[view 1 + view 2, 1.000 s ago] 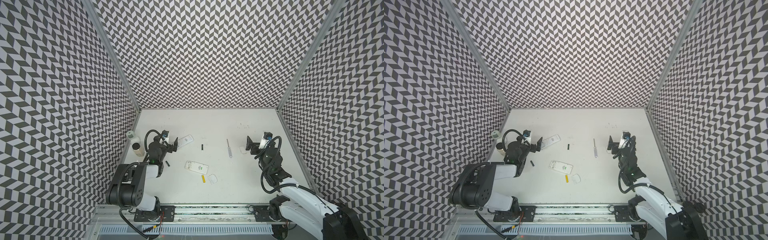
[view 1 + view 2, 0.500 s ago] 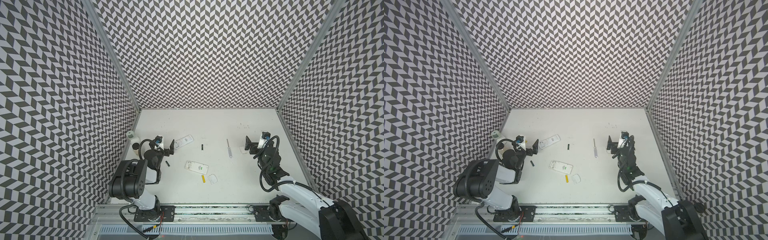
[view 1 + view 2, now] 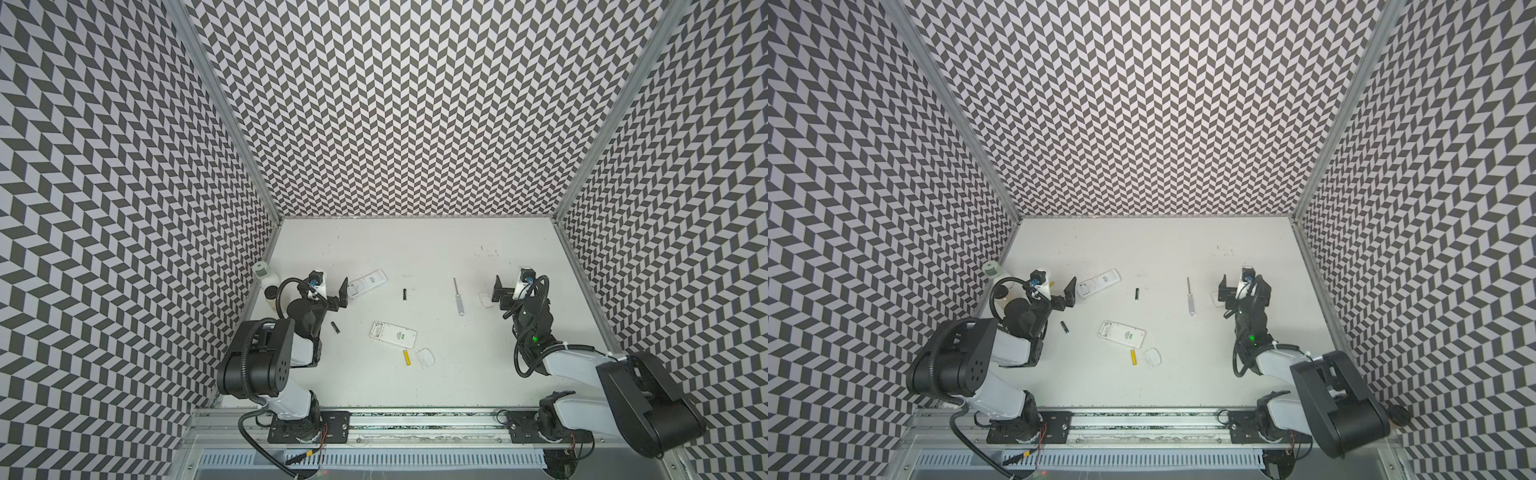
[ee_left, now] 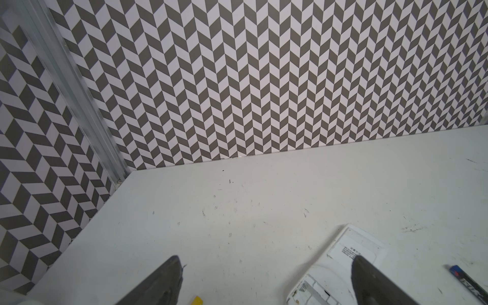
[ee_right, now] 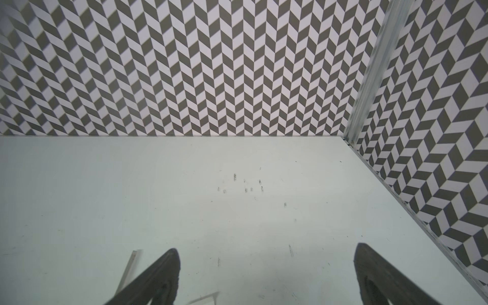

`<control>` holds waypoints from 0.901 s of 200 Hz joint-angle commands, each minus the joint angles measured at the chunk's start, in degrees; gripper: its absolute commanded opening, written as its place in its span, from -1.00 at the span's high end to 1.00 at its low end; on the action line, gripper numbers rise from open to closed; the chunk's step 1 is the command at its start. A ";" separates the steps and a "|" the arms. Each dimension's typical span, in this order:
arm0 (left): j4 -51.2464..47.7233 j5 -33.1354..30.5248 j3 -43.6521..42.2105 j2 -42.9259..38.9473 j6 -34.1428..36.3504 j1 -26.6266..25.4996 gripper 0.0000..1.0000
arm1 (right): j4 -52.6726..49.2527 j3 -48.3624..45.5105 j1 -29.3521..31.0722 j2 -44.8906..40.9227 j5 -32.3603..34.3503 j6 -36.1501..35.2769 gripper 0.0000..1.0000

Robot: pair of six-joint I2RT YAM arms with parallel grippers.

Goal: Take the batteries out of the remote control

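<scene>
So, both your grippers are spread wide with nothing in them. Your left gripper sits low over the table on the left side. One finger overlaps the uncovered end of the far remote, but I can't tell from the wrist view if it's actually touching. Your right gripper is over on the right, just beside a small clear cover, and a corner of that cover shows low between its fingers.

The batteries are scattered loose on the table:
- A black battery lies between the far remote and the screwdriver, apart from both.
- A second black battery lies near your left arm, on the near side of the left gripper.
- A yellow battery lies just on the near side of the middle remote, right next to a second clear cover.
- The tip of a second yellow battery pokes into the left wrist view, low between the fingers.

The middle remote lies back-up with its compartment end uncovered. It's too small in both top views to say whether anything is inside
</scene>
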 commanded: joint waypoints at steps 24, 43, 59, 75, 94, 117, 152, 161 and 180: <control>2.82 1.16 0.16 -0.17 -1.17 0.55 -1.00 | 13.15 -0.30 -1.67 4.19 1.46 -3.06 -0.98; 2.28 1.13 0.20 -0.31 -1.01 0.53 -1.00 | 18.10 -1.52 -3.77 6.53 -1.51 -2.33 -0.94; 2.06 1.04 0.26 -0.37 -0.98 0.57 -1.00 | 23.48 -2.76 -5.13 8.79 -2.49 -1.22 -0.99; 1.69 1.09 0.35 -0.55 -1.00 0.53 -1.00 | 26.95 -3.31 -6.74 10.59 -6.42 -0.96 -0.99; 1.70 1.15 0.33 -0.57 -1.00 0.53 -1.00 | 22.06 -1.14 -10.80 12.04 -12.45 2.51 -0.99; 1.64 1.12 0.34 -0.54 -0.92 0.53 -1.00 | 20.36 -0.30 -13.04 12.67 -16.93 3.54 -0.99; 0.05 1.16 0.70 -1.11 -0.77 0.49 -1.00 | 20.16 -0.31 -13.03 12.48 -17.01 3.36 -0.99; 0.16 1.11 0.70 -1.02 -0.74 0.45 -1.00 | 20.19 -0.30 -13.00 12.44 -16.92 3.40 -0.99; 0.04 1.11 0.70 -1.07 -0.68 0.48 -1.00 | 20.25 -0.31 -12.96 12.44 -16.91 3.40 -0.99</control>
